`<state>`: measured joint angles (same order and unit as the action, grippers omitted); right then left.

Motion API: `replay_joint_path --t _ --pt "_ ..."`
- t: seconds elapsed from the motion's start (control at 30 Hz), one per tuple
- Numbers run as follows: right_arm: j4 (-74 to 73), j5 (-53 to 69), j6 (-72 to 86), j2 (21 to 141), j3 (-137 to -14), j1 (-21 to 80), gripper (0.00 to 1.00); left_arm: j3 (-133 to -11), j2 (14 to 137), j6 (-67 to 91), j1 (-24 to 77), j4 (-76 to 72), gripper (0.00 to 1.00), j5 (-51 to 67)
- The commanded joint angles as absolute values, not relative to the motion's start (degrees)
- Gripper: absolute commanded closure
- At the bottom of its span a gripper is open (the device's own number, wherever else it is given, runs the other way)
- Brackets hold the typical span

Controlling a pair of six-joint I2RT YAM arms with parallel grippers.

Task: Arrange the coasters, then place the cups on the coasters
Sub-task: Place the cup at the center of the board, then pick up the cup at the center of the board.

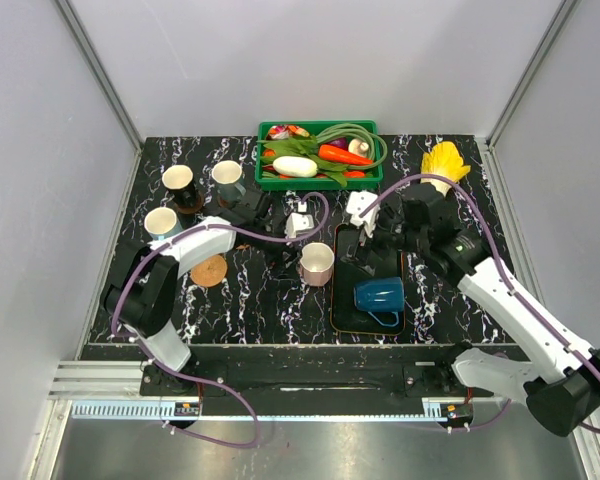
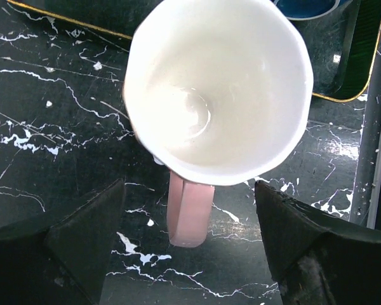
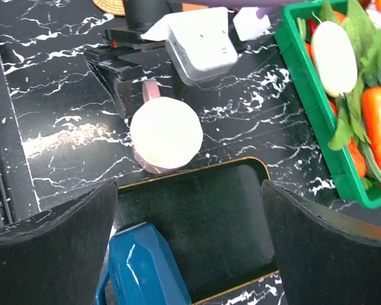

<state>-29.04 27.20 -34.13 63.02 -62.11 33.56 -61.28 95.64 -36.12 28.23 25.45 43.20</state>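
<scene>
From the left wrist, the rim of the pink cup [image 2: 216,95] ran off the top edge, and only a sliver of the blue cup [image 2: 305,7] showed there. From the right wrist, the bottom edge cut the blue cup, the right edge cut the green basket [image 3: 317,127], and the top edge left a mere scrap of a coaster [image 3: 108,5]. From above, the left arm [image 1: 195,250] overlapped one coaster's edge.

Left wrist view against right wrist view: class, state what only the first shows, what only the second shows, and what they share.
Only left wrist: nothing new, just a closer look into the pink mug. Only right wrist: a green basket with a carrot, and the edge of a coaster. Shared: that mug, the black tray, the blue mug, the marbled table.
</scene>
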Motion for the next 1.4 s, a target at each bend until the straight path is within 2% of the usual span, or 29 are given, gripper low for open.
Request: replay_joint_path --t 0.0,0.27,0.53,0.63,0.9,1.0,1.17,1.37 --pt "-29.09 26.54 -34.19 59.42 -61.44 30.77 0.00 -64.07 96.33 -38.15 29.70 25.22 0.15 41.93" --pt "-28.48 28.39 -33.05 56.43 -61.35 28.74 0.00 -65.30 98.17 -35.69 31.81 25.14 0.32 37.44" --pt "-28.30 28.83 -32.87 56.08 -60.82 28.56 0.00 -63.73 98.00 -31.56 34.80 23.65 0.38 32.88" --pt "-27.78 28.74 -32.87 55.72 -60.30 28.48 0.00 -62.14 96.95 -29.71 35.68 21.45 0.45 30.15" --pt "-27.25 28.74 -32.78 55.55 -59.77 28.30 0.00 -61.08 96.68 -27.60 36.47 19.78 0.69 27.42" --pt "-27.16 28.74 -32.78 55.37 -59.59 28.30 0.00 -61.26 96.68 -27.51 36.56 19.86 0.76 27.16" --pt "-26.54 28.21 -32.78 55.20 -58.89 28.30 0.00 -61.00 96.42 -27.86 36.65 19.95 1.00 26.55" --pt "-26.37 27.60 -32.78 55.11 -58.89 28.13 0.00 -59.86 93.17 -27.60 36.48 19.08 1.00 23.12"
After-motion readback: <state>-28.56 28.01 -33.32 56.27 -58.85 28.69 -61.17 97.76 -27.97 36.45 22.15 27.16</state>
